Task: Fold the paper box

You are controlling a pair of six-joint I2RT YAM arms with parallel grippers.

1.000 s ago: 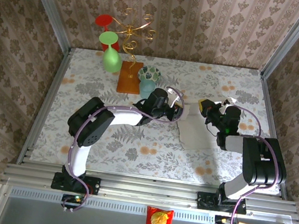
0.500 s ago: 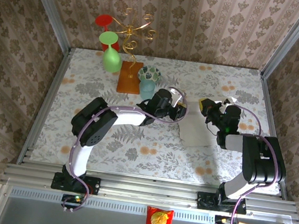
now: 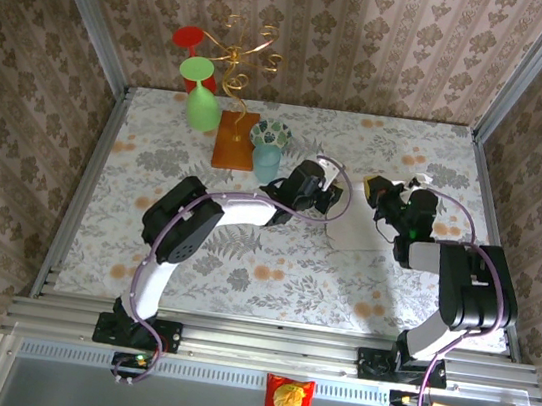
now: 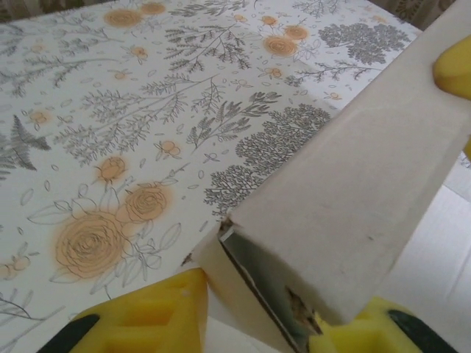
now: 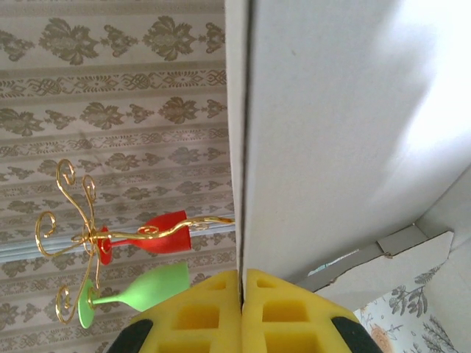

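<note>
From above, we see the paper box [image 3: 353, 233] sitting on the surface [image 3: 243, 260] between the arms. The left tool [image 3: 330, 199] and right tool [image 3: 373, 192] meet at its far edge, likely so one steadies a wall while the other raises a flap

At the left wrist, yellow fingers [image 4: 147, 320] flank a folded corner and are closing on it, to brace the crease

At the right wrist, pads [image 5: 199, 316] press together on a thin upright panel, pinching it vertical

Floral table [image 3: 158, 147] with wooden board [image 3: 234, 140], teal cup [image 3: 267, 160], paper box [image 3: 353, 232]
</note>
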